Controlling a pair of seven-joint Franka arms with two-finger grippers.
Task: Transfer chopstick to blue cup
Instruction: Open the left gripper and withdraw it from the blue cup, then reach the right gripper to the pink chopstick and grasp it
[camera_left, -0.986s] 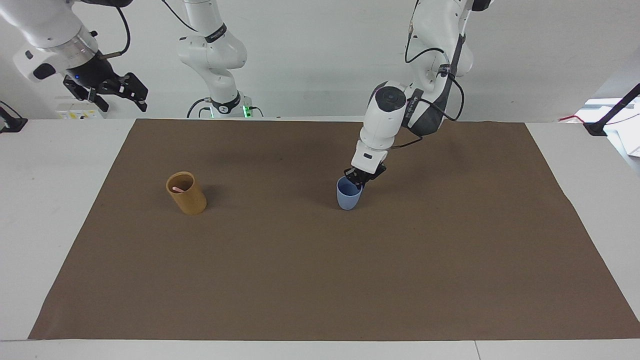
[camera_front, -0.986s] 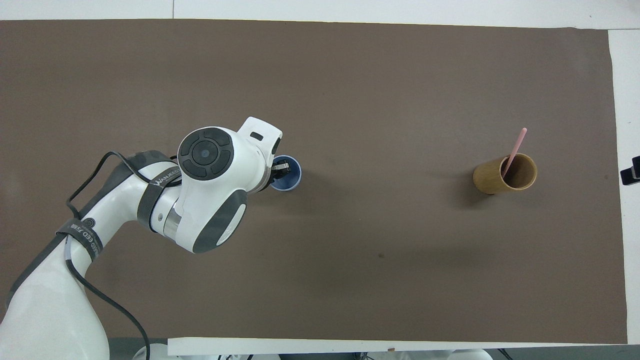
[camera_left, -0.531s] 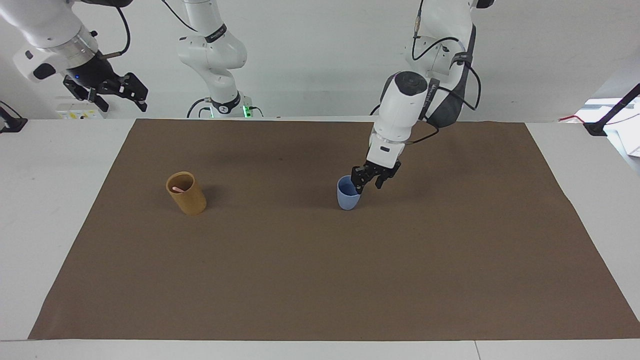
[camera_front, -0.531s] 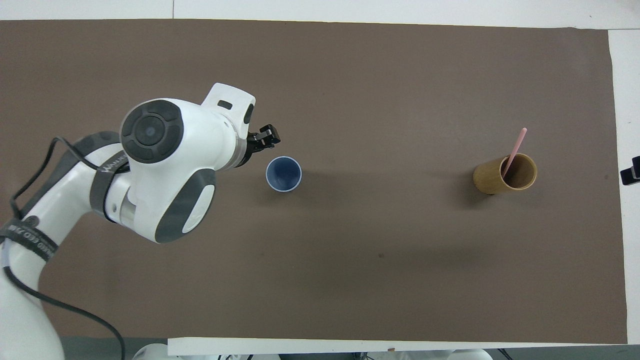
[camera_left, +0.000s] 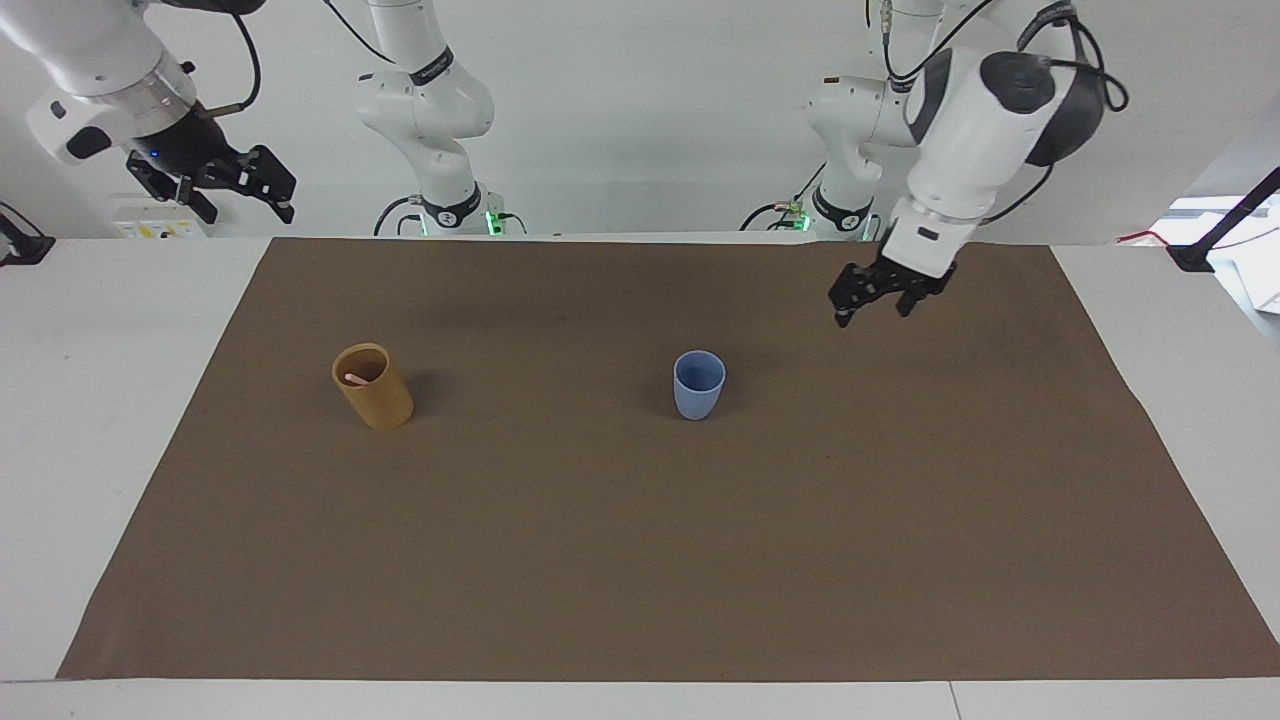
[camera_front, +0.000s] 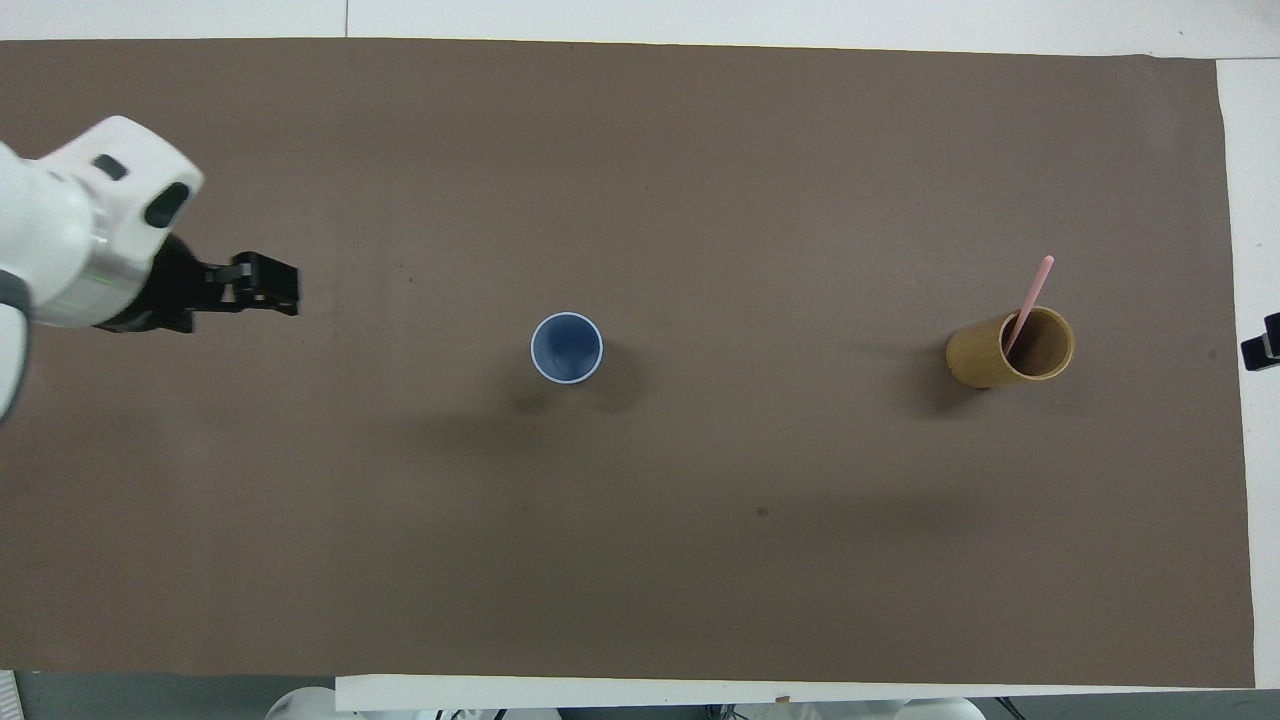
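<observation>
- On the brown mat (camera_left: 640, 560) that covers the desk (camera_left: 110, 420), the chopstick (camera_front: 1030, 295) stands slanted in the tan cup (camera_left: 373, 386) toward the right arm's end, its pink upper part sticking out over the rim; from the facing view only its tip shows inside the mouth.
- As I judge it, the transfer proper has not begun: the chopstick is not yet lifted, and the blue cup (camera_left: 699, 384) stands upright and looks empty near the middle of the mat, well apart from the tan cup.
- What is left, by my reading: grasp the chopstick, draw it out of the tan cup, carry it across and drop it into the blue cup.
- Left gripper (camera_left: 880, 299) hangs in the air over the mat toward the left arm's end, with its fingers apart and nothing between them; the blue cup is well clear of it, and the chopstick is farther off still.
- Right gripper (camera_left: 230, 183) waits raised above the desk's edge at the right arm's end, its fingers spread and empty; the chopstick lies well below and apart from it, though this is the closer gripper to the tan cup.
</observation>
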